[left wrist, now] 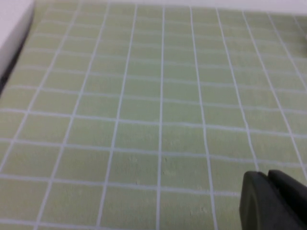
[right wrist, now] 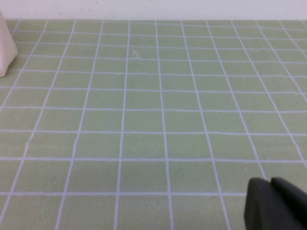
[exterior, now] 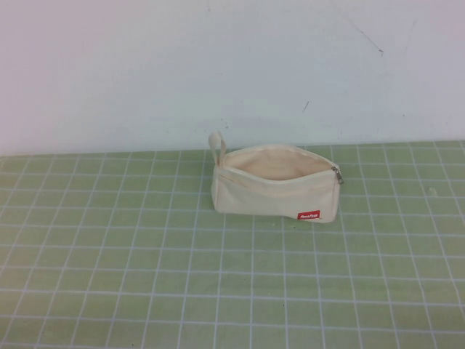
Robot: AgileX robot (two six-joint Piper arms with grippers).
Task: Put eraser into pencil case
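The cream-white pencil case (exterior: 276, 190) stands on the green grid mat near the back wall, its zip open and its mouth facing up. It has a small red label (exterior: 309, 215), a zipper pull (exterior: 337, 174) at its right end and a fabric loop (exterior: 217, 147) at its left end. One edge of it shows in the right wrist view (right wrist: 5, 50). The eraser is not in view. My left gripper (left wrist: 268, 178) is shut and empty over bare mat. My right gripper (right wrist: 271, 184) is shut and empty over bare mat. Neither arm shows in the high view.
The green grid mat (exterior: 145, 291) covers the table up to a white wall (exterior: 218, 73) at the back. A white edge (left wrist: 12, 28) borders the mat in the left wrist view.
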